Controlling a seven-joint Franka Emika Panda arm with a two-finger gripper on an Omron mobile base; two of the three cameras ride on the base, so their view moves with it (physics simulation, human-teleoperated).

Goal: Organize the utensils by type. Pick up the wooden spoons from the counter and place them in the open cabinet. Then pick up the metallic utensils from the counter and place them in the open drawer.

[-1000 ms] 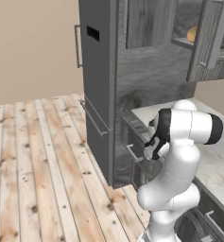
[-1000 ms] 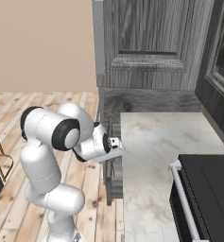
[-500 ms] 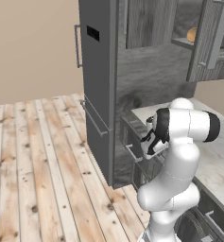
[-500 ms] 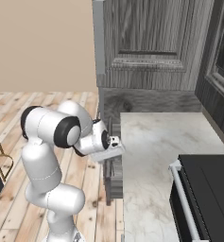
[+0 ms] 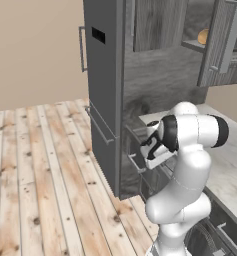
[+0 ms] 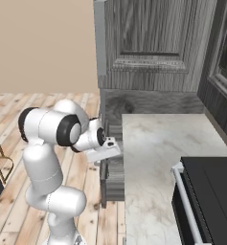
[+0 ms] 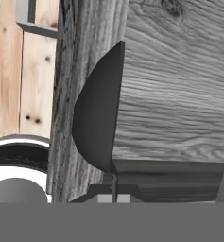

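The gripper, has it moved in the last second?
Yes. The gripper has moved slightly out from the counter edge, by the drawers, in both base views.

The white arm rises from its base and folds at the elbow, the forearm doubling back low. The gripper (image 7: pixel 113 196) points toward the cabinet front, its jaws closed on the drawer handle.

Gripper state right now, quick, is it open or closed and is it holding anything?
Gripper: closed, fingers around the drawer handle, holding it.
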